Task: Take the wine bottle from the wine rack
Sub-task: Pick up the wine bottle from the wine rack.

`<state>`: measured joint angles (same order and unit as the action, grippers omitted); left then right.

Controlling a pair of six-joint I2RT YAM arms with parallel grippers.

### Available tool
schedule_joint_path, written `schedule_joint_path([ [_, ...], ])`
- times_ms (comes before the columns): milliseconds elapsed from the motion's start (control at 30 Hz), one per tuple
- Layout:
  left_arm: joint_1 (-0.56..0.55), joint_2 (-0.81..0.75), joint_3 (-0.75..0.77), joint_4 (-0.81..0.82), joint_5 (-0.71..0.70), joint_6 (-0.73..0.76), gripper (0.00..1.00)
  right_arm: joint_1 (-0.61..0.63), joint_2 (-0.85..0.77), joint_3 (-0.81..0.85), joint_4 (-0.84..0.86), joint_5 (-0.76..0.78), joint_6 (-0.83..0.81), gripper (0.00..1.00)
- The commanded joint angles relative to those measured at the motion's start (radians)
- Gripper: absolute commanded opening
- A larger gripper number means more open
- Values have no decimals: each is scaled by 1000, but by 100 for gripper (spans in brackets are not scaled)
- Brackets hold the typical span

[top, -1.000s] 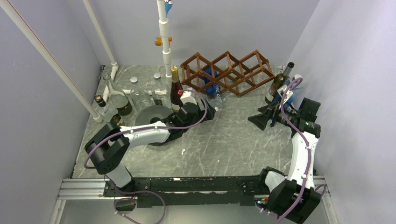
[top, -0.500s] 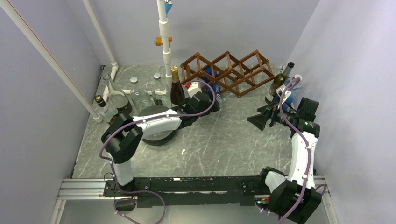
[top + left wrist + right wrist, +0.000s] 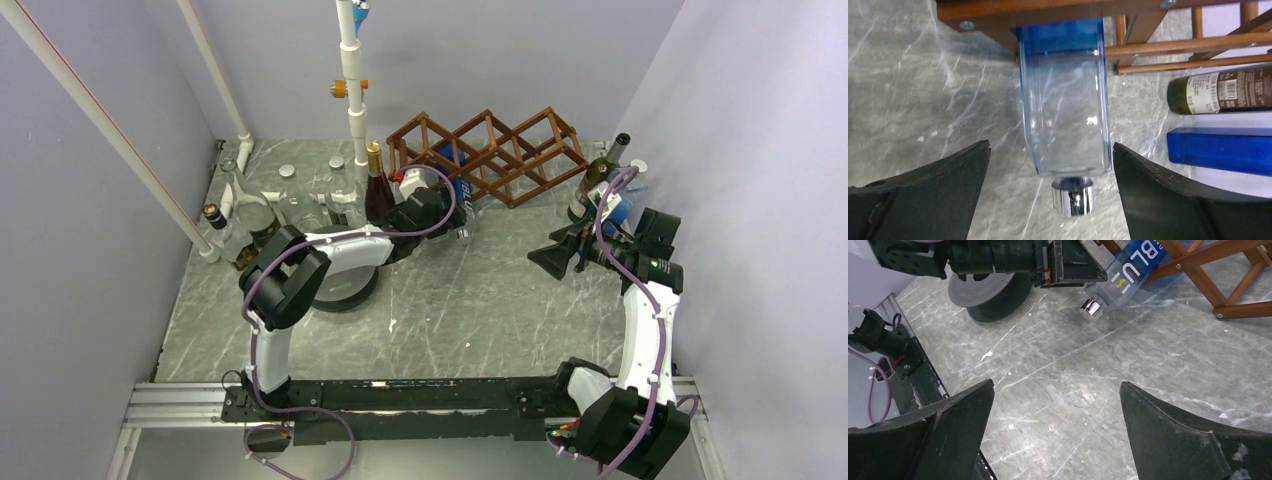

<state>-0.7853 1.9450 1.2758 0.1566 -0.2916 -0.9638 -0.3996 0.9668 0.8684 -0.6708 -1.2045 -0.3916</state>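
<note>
**Task object.** The clear blue-tinted square glass bottle [image 3: 1065, 110] lies in a lower cell of the brown wooden lattice wine rack [image 3: 500, 150], toward the rack's left end. Its long axis runs far to near. The base sits inside the cell, and the silver cap [image 3: 1073, 196] points out of the rack front toward the near edge of the table. In the right wrist view, the lettering "BLU" runs along the bottle's side. The cap end sits low over the grey marble tabletop [image 3: 470, 310]; whether it touches cannot be determined.

**Grippers.** The left gripper [image 3: 1050, 146] faces the cap, across the bottle's axis from its left side. Its fingers are spread wide and hold nothing. The bottle's shoulder and cap lie between the fingertips, with a visible gap on one side and the other fingertip [image 3: 1128, 160] just beside the glass. The right gripper [image 3: 548, 258] hangs over the right side of the table, well apart from the rack. Its fingers are fully spread and empty.

**Edges and room.**
- Wooden bars of the rack frame the bottle's base end.
- An upright dark bottle with a gold cap [image 3: 377, 190] stands just beside the rack's left end.
- A black round disc [image 3: 985, 292] lies near, below the left arm.
- A dark green labelled bottle [image 3: 1218, 92] and a blue rectangular block [image 3: 1220, 150] are off the rack's right end.
- Bare marble extends from the cap toward the near rail, between the two arms.
</note>
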Motion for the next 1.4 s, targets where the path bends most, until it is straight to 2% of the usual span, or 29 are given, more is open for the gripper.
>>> schedule_joint_path([
  [0,31,30,0,190,93,13,97,14,-4,7,28,8,-28,100],
  [133,38,56,11,233,109,20,98,23,-2,9,27,19,-32,100],
  [333,40,107,73,174,89,-9,97,35,1,11,26,28,-35,100],
  [700,40,171,126,176,-5,-42,90,50,8,11,27,43,-39,100],
  [1000,41,209,165,181,-28,-59,85,61,8,9,28,59,-43,100],
  [1100,39,204,140,220,-23,-61,72,64,7,8,30,63,-41,100],
  [1200,39,191,106,271,-8,-62,52,65,8,7,31,68,-43,100],
  [1367,22,135,24,347,-8,-45,25,68,5,6,33,71,-42,100],
])
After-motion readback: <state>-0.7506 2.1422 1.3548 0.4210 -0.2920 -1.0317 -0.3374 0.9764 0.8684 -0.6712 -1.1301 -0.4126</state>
